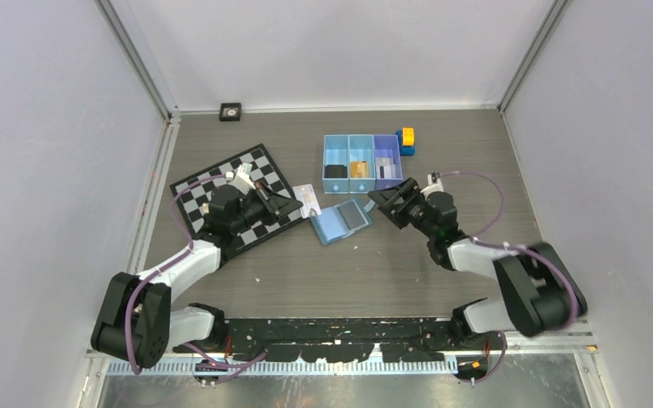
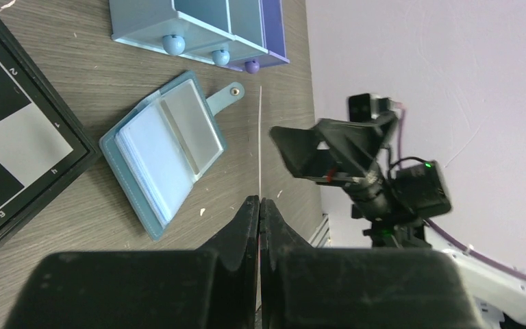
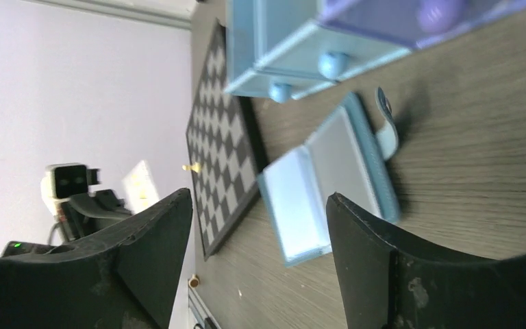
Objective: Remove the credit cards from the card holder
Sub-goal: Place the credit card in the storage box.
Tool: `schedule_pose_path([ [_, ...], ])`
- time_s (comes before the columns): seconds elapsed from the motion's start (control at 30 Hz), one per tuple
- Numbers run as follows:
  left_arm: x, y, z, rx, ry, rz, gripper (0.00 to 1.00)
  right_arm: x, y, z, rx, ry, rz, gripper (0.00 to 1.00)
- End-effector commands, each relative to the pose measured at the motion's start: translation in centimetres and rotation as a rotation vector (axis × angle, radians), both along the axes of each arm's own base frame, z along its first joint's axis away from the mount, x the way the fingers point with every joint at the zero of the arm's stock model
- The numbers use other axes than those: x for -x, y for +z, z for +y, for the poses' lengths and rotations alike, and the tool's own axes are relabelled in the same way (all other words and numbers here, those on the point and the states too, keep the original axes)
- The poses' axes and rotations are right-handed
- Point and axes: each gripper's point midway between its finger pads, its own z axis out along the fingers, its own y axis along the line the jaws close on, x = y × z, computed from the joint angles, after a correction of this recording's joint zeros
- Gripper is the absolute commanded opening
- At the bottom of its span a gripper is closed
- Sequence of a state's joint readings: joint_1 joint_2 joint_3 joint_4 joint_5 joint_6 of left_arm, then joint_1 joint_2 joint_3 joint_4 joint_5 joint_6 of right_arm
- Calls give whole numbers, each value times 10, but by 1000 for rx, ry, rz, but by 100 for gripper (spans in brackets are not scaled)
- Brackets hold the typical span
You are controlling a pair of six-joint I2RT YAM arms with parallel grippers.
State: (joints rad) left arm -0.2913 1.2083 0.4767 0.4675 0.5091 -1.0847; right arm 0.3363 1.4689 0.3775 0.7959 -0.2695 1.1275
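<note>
Pinching one pale card (image 1: 306, 198) by its edge in my left end effector (image 2: 259, 203), jaws closed tight on it. The card sits just left of the card holder (image 1: 340, 223), and it is clear of the tabletop (image 1: 349, 272). The holder lies open, inside up, between my two end effectors. My right end effector (image 3: 259, 200) is spread wide and empty, just right of the holder and not touching it.

Risks:
- The thin card is held by one edge, so I judge it may slip or pivot out on a fast swing.
- Nothing pins the holder, so pulling another card may drag it along.

Counts:
- Card holder: 1.
- Cards seen: 1 in my left end effector, more in the tray. I cannot tell if another sits in the pockets.
- Tray (image 1: 361, 138) behind the holder: 1, with three compartments.
- Chessboard (image 1: 195, 195) left of the holder: 1.
- Toy blocks (image 1: 407, 140) behind-right of the holder: 2, one yellow and one blue.
</note>
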Motion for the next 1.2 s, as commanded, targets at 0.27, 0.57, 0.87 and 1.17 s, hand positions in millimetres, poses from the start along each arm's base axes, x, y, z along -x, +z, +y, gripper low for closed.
schedule_pose_path([
  [0.27,12,43,-19,56,-98,-201,0,15,97,0,58,70,-230,85],
  [0.57,27,69,-22,85,-117,-329,0,45,127,68,-67,389,-331,78],
  [0.87,38,78,-36,127,-179,-363,0,64,140,91,-91,485,-398,70],
  [1.17,48,85,-55,161,-264,-381,0,69,139,102,-94,526,-405,51],
])
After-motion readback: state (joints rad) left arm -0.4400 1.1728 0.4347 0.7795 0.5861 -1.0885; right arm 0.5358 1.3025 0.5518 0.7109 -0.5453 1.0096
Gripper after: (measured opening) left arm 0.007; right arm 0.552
